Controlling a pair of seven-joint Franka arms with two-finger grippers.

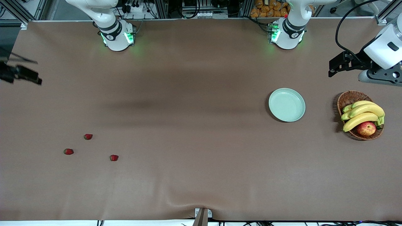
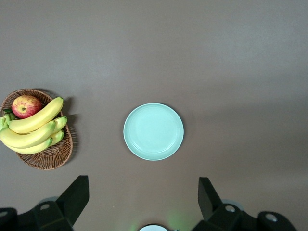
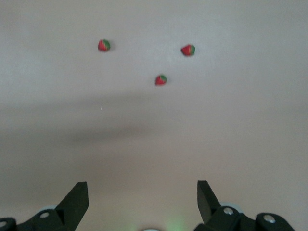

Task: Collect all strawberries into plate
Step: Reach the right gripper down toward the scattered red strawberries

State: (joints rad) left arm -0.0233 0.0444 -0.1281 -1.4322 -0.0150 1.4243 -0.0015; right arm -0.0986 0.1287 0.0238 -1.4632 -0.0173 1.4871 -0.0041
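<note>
Three small red strawberries (image 1: 88, 136) (image 1: 68, 151) (image 1: 114, 158) lie apart on the brown table toward the right arm's end; the right wrist view shows them too (image 3: 104, 45) (image 3: 187, 49) (image 3: 160, 80). The pale mint-green plate (image 1: 286, 104) (image 2: 153, 131) sits empty toward the left arm's end. My right gripper (image 1: 34, 73) (image 3: 143, 192) hangs open and empty over bare table at the right arm's end. My left gripper (image 1: 332, 66) (image 2: 143, 192) hangs open and empty over the table at the left arm's end, high above the plate and basket.
A brown wicker basket (image 1: 349, 98) (image 2: 48, 159) with bananas (image 1: 362, 114) and a red-yellow apple (image 1: 366, 128) stands beside the plate, at the left arm's end. Both arm bases (image 1: 117, 37) (image 1: 287, 34) stand along the table's back edge.
</note>
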